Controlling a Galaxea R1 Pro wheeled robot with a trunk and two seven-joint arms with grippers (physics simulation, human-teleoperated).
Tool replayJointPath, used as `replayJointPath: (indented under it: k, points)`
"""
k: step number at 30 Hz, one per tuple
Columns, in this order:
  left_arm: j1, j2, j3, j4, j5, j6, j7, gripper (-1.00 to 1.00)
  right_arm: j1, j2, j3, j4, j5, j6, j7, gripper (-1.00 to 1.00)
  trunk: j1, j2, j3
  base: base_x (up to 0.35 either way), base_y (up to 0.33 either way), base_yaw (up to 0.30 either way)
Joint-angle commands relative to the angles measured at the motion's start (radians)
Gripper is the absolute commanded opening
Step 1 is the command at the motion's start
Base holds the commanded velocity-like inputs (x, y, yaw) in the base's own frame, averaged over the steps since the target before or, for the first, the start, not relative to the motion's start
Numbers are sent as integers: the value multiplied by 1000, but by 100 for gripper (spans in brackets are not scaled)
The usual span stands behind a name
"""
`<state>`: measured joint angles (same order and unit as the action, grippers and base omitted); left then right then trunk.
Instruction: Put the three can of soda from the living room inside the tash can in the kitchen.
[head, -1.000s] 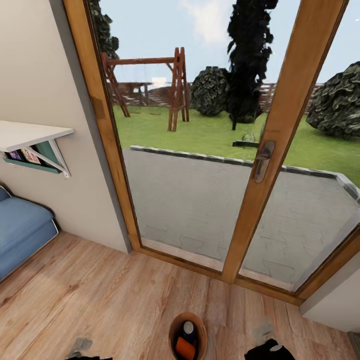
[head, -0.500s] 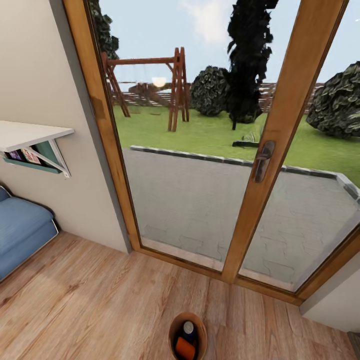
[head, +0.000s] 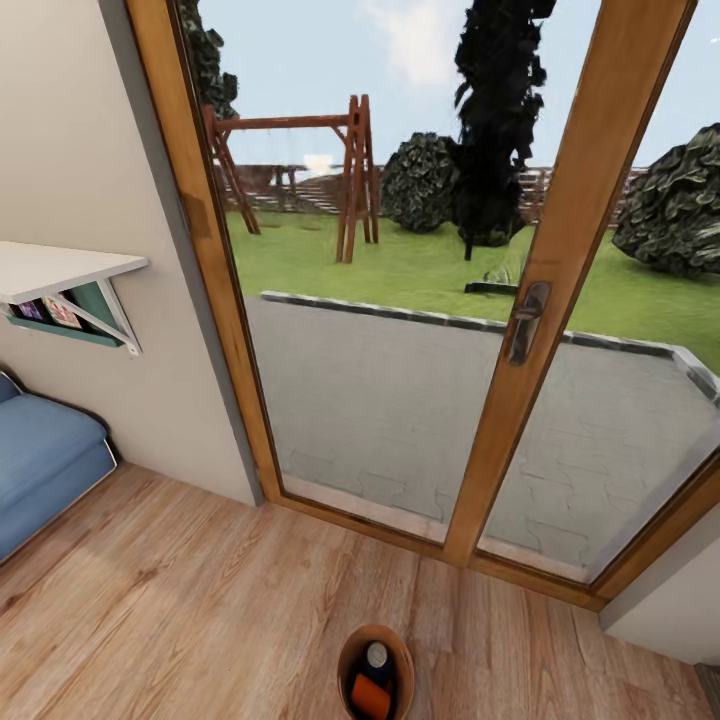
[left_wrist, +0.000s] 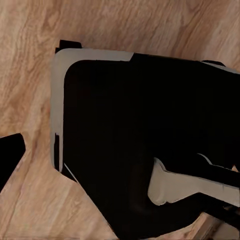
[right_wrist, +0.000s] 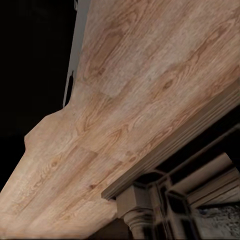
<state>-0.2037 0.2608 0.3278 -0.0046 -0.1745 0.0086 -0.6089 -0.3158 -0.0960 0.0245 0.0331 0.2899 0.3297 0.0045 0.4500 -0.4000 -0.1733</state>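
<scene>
The tash can (head: 345, 665), a small round bin with a brown inside, stands on the wood plank floor at the bottom edge of the head view, just in front of me. Inside it I see a dark blue can of soda (head: 376, 657) with a silver top and, below it, a bright orange can of soda (head: 370, 697). The bin's near part is cut off by the frame edge, so the rest of its contents is hidden. The left wrist view looks down on my black, grey-edged base (left_wrist: 125, 130) over the floor.
Wood-framed glass doors (head: 560, 260) with a metal handle (head: 527, 318) stand straight ahead, with a patio and garden beyond. A blue sofa (head: 40, 460) and a white wall shelf (head: 60, 265) are at the left. The right wrist view shows plank floor and a carved dark surround (right_wrist: 150, 200).
One second ago the tips of both arms showed at the bottom edge of the head view; they have dropped out of it. The bin, the cans and the camera have not moved.
</scene>
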Motion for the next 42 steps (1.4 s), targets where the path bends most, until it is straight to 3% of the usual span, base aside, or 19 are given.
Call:
replayJointPath:
  k: [1, 6, 7, 9, 12, 19, 32, 42]
  points:
    - [4, -2, 0, 0, 0, 0, 52, 100, 6, 0, 0, 0, -1, -1, -1, 100, 0, 0, 0, 0, 0, 0]
    - [10, -15, 0, 0, 0, 1, 205, 100, 14, 1, 1, 1, 0, -5, -2, 100, 0, 0, 0, 0, 0, 0]
    - [11, -32, 0, 0, 0, 0, 343, 100, 16, 1, 1, 1, 2, -14, -4, 100, 0, 0, 0, 0, 0, 0]
    - [12, -47, 0, 0, 0, -2, 472, 100, 16, 3, 2, 1, 1, -31, -5, 100, 0, 0, 0, 0, 0, 0]
    - [12, -63, 2, -1, -4, -12, 565, 100, 17, 13, 1, 1, 4, -84, -6, 100, 0, 0, 0, 0, 0, 0]
    - [12, -109, 2, -4, -9, -15, 591, 100, 17, 18, 2, 1, 4, -150, -6, 100, 0, 0, 0, 0, 0, 0]
    - [12, -172, 7, -9, -1, -18, 593, 100, 17, 18, 0, 1, 0, -276, -6, 100, 0, 0, 0, 0, 0, 0]
    - [12, -179, 7, -9, 0, -18, 594, 100, 17, 18, 0, 1, 0, -289, -6, 100, 0, 0, 0, 0, 0, 0]
